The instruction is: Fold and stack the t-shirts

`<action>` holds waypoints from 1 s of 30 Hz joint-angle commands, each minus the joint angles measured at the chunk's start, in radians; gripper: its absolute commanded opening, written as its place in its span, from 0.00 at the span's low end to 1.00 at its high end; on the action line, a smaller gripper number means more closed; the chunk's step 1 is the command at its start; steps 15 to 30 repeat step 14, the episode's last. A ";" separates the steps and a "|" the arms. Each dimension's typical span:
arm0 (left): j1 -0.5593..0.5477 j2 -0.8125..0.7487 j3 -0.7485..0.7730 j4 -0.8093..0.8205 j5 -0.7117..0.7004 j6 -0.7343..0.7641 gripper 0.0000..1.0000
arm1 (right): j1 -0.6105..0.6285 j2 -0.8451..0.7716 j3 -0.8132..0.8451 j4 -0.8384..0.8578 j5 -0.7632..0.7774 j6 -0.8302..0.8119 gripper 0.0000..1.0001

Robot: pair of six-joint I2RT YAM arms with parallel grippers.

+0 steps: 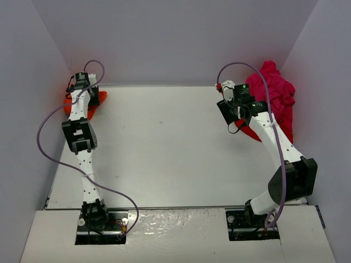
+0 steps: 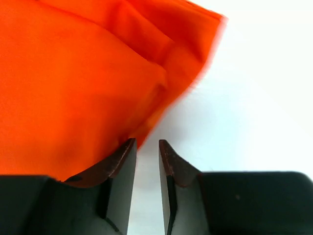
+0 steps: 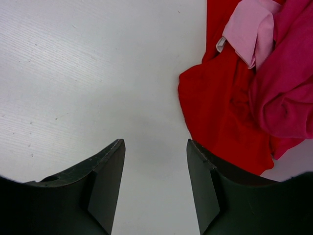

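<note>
A bright orange-red t-shirt lies bunched at the table's far left corner, with smooth folds. My left gripper hovers at its near edge. The jaws are open by a narrow gap that shows only white table, and the left fingertip sits against the cloth's hem. At the far right lies a heap: a magenta-pink t-shirt on top of a red t-shirt. My right gripper is open and empty over bare table, just left of the red cloth.
White walls close in the white table on the left, back and right. A purple cable loops off each arm. A pale pink patch of cloth shows in the right heap.
</note>
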 commanded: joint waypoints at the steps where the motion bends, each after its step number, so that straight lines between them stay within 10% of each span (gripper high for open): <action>1: -0.013 -0.359 -0.175 0.149 0.223 -0.048 0.39 | -0.008 -0.008 0.032 0.019 -0.029 -0.013 0.51; 7: -0.015 -0.636 -0.410 0.219 0.344 -0.056 0.46 | -0.009 -0.083 -0.022 0.037 -0.021 -0.021 0.52; 14: -0.008 -1.141 -1.137 0.497 0.226 0.123 0.48 | -0.013 -0.188 -0.115 0.052 -0.023 -0.024 0.54; 30: -0.008 -1.141 -1.137 0.497 0.226 0.123 0.48 | -0.013 -0.188 -0.115 0.052 -0.023 -0.024 0.54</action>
